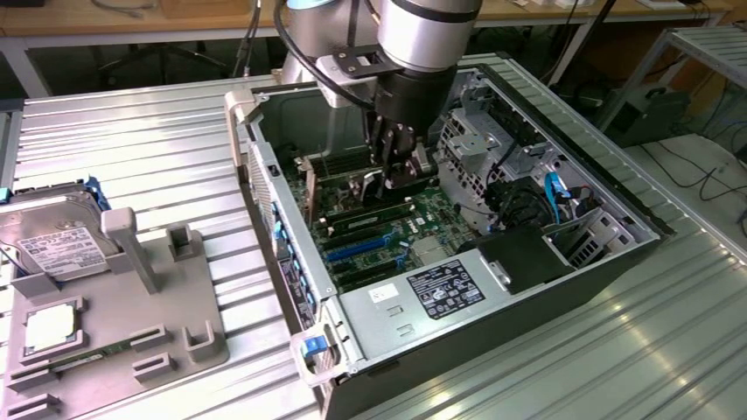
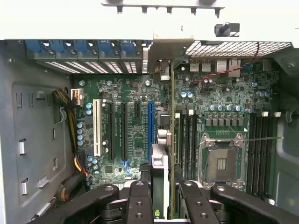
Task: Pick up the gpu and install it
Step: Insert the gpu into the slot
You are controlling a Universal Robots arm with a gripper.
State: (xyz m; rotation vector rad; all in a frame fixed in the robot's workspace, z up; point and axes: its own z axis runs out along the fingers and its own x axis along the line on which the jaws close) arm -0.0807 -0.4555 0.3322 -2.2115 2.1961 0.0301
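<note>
Claw [image 2: 163, 192] is pinched on the gpu [image 2: 159, 170]. The card stands on edge between the fingers, over the motherboard [image 2: 126, 93] and just beside the blue slot [image 2: 150, 126], with its bracket end at the case's rear slot openings. I can't tell if it's seated. The arm [image 1: 426, 35] reaches straight down into the open PC case [image 1: 526, 350], wrist vertical. Around it:
- ribbed counter [image 1: 140, 140]
- grey holder [image 1: 175, 324] at the exterior view's left, carrying 1 hard drive [image 1: 52, 241] and 1 memory stick [image 1: 100, 352]
- empty CPU socket [image 2: 220, 163] near the card
</note>
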